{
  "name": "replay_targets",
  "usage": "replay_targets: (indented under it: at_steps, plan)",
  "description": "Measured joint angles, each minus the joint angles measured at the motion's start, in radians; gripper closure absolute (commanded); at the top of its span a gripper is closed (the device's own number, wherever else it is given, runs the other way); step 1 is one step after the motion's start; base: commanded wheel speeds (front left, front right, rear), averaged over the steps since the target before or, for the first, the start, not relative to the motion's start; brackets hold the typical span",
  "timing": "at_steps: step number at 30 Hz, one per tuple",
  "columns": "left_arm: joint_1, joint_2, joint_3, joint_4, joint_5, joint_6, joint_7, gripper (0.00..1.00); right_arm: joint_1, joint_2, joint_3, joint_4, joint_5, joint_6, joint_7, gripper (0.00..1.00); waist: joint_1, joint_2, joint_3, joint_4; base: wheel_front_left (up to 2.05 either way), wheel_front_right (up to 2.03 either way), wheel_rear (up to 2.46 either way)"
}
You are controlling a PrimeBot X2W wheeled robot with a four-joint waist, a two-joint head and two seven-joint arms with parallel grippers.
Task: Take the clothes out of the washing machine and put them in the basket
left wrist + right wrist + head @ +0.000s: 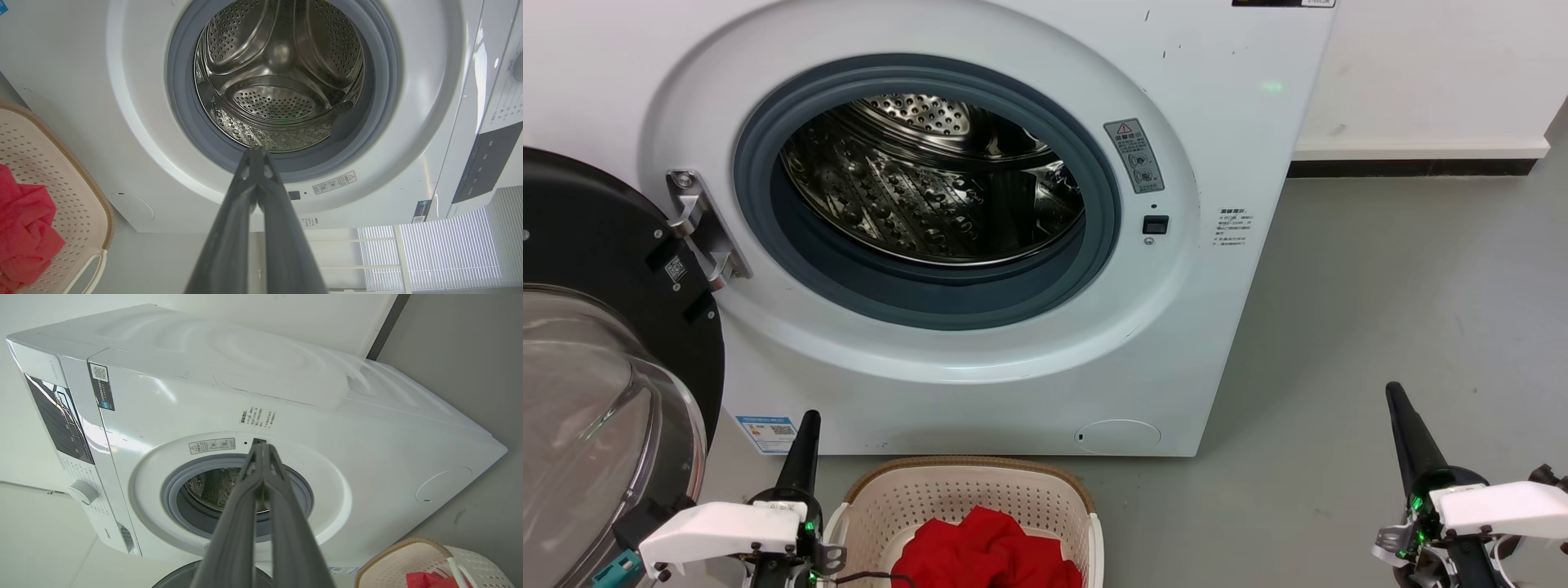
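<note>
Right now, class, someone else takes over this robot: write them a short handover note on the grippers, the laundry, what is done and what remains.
Left gripper: shut, empty, raised beside the basket.
Right gripper: shut, empty, over the floor to the right of the washing machine.
Clothes: a red heap in the basket, which stands on the floor in front of the machine.
Done: the door hangs open on the left; the drum shows bare steel in the head and left wrist views.
Left: probably nothing. Check the drum's near bottom, hidden behind the gasket, before stopping.
</note>
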Motion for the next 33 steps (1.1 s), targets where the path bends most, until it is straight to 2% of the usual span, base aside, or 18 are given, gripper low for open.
replay_targets:
  at_steps: [33]
  plan:
    - [-0.047, 0.0, 0.016, 0.021, -0.248, -0.031, 0.058, 1.0, -0.043, 0.002, -0.022, 0.031, 0.242, 0.0, 0.068, 1.0, 0.0, 0.0, 0.005, 0.007, 0.0, 0.0, 0.0]
